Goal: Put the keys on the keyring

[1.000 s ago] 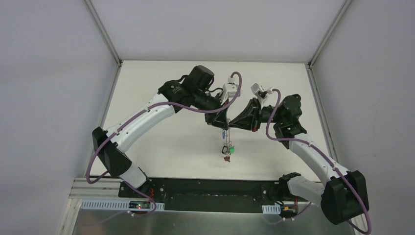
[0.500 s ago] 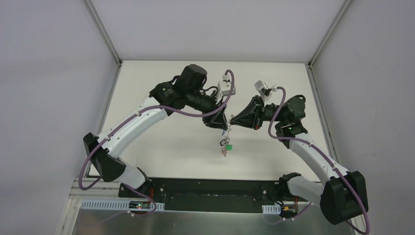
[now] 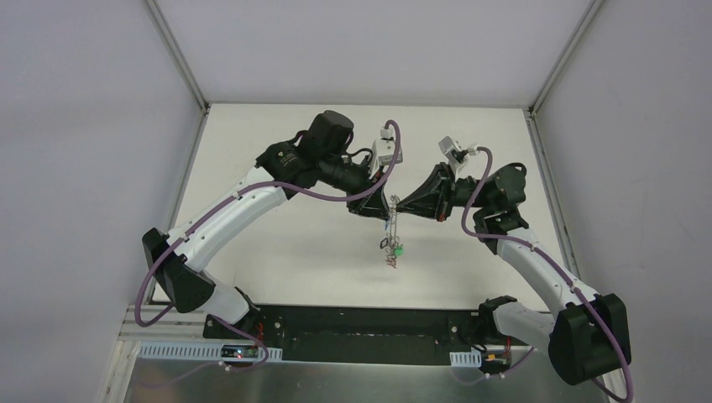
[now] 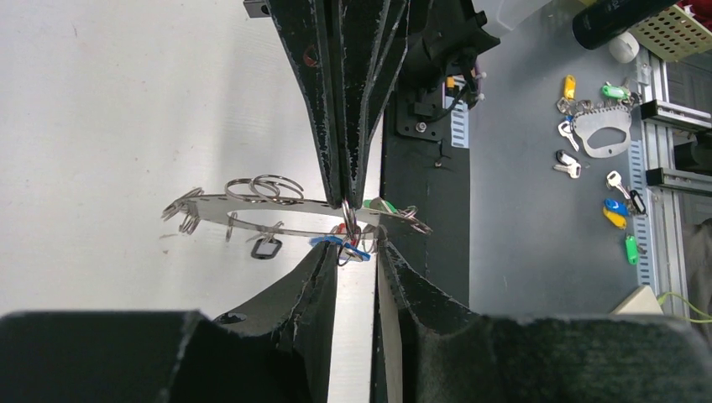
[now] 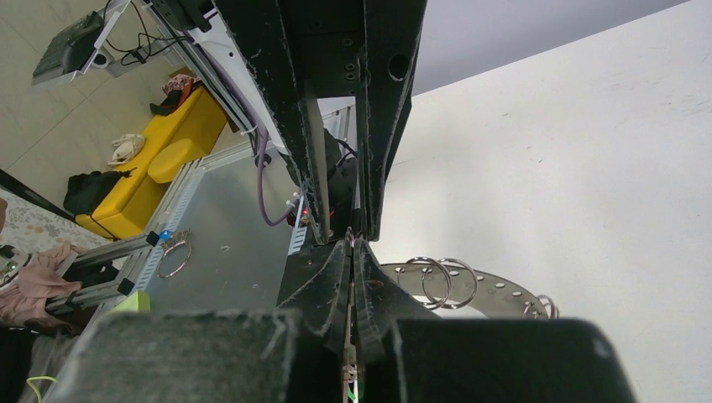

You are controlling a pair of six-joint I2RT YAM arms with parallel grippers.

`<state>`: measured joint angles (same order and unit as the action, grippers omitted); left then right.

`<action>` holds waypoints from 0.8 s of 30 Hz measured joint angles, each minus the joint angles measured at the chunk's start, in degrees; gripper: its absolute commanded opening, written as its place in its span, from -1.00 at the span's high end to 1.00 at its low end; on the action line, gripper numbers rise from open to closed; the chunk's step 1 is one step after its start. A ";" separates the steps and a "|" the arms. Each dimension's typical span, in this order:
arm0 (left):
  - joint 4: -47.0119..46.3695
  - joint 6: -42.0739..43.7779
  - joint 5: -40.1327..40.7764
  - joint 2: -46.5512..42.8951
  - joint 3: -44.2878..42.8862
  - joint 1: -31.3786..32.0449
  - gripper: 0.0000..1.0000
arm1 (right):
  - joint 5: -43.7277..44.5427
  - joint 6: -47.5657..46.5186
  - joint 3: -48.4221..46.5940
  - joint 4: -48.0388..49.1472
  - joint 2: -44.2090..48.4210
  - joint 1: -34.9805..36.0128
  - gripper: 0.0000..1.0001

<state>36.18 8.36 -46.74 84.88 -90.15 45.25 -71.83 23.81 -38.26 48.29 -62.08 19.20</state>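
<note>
Meeting Tip to Tip at the Keyring

Top external view: the left gripper (image 3: 387, 204) and the right gripper (image 3: 400, 206) face each other, tips almost touching, high over the white table (image 3: 285, 252). The keyring (image 3: 392, 222) hangs edge-on just below them, with keys (image 3: 390, 252) and a green tag (image 3: 399, 249) bunched at its lower end.

Left wrist view: the keyring (image 4: 252, 205) shows as a thin plate with several split rings (image 4: 265, 186) on its rim. The right gripper (image 4: 346, 195) comes in from above, its fingers pressed together on a small split ring at the plate. The left gripper (image 4: 357, 256) leaves a narrow gap around a blue-tagged key (image 4: 332, 242); I cannot tell whether it pinches it.

Right wrist view: the right gripper (image 5: 351, 252) is clamped tight, with the keyring (image 5: 491, 294) running off to one side. The left gripper (image 5: 347, 237) is directly opposite, slightly parted.
</note>
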 measured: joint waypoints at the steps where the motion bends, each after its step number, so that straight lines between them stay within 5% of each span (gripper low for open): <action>1: 0.00 0.00 -0.20 0.00 0.00 0.00 0.55 | -0.02 0.11 0.00 0.07 0.00 0.00 1.00; 13: -0.42 0.04 -1.25 0.39 0.00 0.00 1.00 | -0.33 1.29 0.00 1.42 0.00 -0.11 1.00; 24: -3.41 -2.58 -3.85 0.94 1.16 -0.61 1.00 | -0.63 4.02 0.44 4.87 0.00 -0.50 1.00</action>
<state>32.77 5.78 -50.59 85.82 -88.99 44.64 -72.47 27.83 -37.82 53.17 -62.08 18.70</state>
